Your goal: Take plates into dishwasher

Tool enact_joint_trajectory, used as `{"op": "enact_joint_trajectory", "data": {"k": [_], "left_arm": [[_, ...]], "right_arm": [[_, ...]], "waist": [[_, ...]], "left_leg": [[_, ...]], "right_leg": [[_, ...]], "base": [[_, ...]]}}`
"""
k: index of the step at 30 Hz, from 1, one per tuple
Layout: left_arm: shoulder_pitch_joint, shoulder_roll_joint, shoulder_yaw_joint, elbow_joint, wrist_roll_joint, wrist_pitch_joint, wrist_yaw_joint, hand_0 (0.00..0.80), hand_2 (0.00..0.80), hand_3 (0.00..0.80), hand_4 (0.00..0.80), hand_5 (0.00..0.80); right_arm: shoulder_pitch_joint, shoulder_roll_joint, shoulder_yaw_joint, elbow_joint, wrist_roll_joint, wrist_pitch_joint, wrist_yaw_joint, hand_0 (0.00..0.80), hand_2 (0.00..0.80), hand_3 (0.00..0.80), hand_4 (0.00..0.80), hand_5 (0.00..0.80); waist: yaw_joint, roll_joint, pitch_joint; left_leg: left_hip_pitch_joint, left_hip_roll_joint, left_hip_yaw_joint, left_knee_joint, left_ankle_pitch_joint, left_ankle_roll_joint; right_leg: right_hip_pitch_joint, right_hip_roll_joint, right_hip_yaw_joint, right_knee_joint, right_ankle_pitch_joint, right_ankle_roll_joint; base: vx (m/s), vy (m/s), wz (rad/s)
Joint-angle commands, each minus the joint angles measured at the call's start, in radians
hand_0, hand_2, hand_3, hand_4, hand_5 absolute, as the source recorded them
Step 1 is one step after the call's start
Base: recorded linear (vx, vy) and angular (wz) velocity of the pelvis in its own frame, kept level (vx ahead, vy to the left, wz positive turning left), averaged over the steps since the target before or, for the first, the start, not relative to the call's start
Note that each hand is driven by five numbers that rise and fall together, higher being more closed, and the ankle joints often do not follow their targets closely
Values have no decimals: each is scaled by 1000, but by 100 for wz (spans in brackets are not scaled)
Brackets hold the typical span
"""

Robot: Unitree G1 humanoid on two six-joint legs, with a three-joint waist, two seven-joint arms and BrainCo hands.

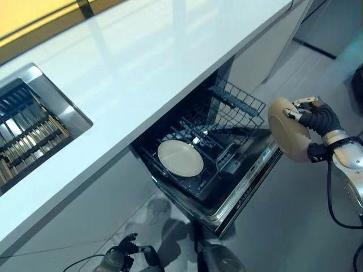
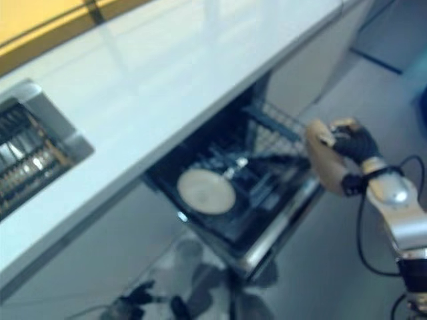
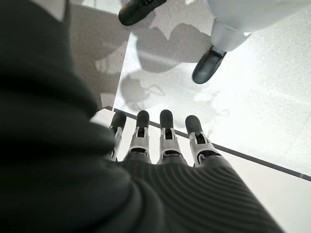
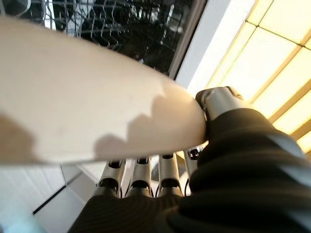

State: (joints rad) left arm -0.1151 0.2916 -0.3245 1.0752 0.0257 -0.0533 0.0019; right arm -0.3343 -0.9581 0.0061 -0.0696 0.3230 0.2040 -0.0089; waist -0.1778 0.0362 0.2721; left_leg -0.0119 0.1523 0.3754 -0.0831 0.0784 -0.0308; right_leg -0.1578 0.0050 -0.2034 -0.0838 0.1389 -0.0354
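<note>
Now mid-carry: second plate en route to the rack.
Left hand (image 1: 122,254) idle low by the floor, fingers relaxed. Right hand (image 1: 317,122) pinching a beige plate (image 1: 288,135) on edge, face toward the dishwasher, beside its open door (image 1: 249,184). Next, probably: lower edge-first into the lower rack (image 1: 221,144), past the plate already loaded (image 1: 180,158).

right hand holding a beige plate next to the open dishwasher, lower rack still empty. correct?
Not quite: the rack is not empty. The left eye view shows one plate already lying in it. The rest holds: the right hand has its fingers and thumb clamped on a beige plate, held beside the open dishwasher, outside the rack.
</note>
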Motion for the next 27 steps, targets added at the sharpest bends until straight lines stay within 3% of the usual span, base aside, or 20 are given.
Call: {"op": "enact_joint_trajectory", "data": {"k": [1, 14, 27], "left_arm": [[-28, 67, -11, -8, -13, 1, 9, 0, 0, 0, 0, 0], [-44, 62, -33, -38, -22, 23, 2, 0, 0, 0, 0, 0], [-43, 70, -32, -52, -18, 36, -6, 0, 0, 0, 0, 0]], "right_arm": [[-156, -12, 21, 19, -47, -27, -16, 800, 800, 800, 800, 800], [-311, 4, 130, 112, -135, 18, -23, 800, 800, 800, 800, 800], [-371, 9, 184, 100, -177, 24, 22, 800, 800, 800, 800, 800]], "waist": [[4, -73, 14], [40, -39, 38], [66, -44, 46]], "left_leg": [[17, -5, 17, 16, -90, -16], [-6, -24, -16, -4, -62, -27], [-22, -25, -26, -4, -52, -34]], "right_leg": [[23, 6, 21, 94, -196, 23], [8, -12, -11, 97, -208, 15], [24, -17, -39, 81, -209, 15]], "base": [[-21, -39, 7], [-12, 14, 10], [3, 6, 7]]}}
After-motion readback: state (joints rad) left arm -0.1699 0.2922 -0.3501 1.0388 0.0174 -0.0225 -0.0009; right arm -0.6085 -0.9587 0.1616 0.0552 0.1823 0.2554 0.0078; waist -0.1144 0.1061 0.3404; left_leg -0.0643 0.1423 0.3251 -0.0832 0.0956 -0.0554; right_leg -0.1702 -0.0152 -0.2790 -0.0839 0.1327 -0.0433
